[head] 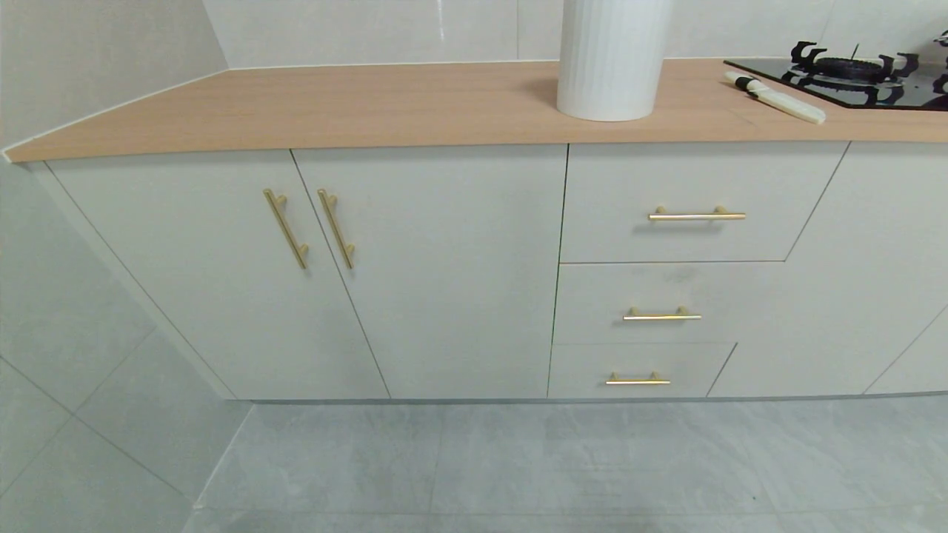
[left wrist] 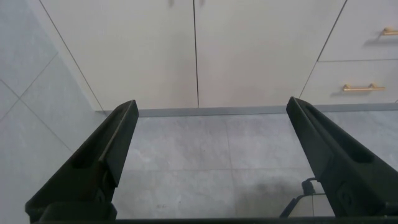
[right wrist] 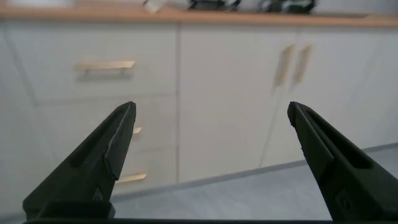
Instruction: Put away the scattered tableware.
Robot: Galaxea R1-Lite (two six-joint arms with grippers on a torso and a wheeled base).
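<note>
Wooden counter bears a knife; left hand and right hand gape empty

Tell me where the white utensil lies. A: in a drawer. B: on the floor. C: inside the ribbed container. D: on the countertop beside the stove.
D: the white utensil lies flat on the countertop along the edge of the stove, apart from the ribbed container.

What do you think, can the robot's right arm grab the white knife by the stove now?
Probably not yet. The right gripper hangs open, low before the drawers, while the knife lies up on the counter. Nothing blocks it; the arm must rise first.
</note>
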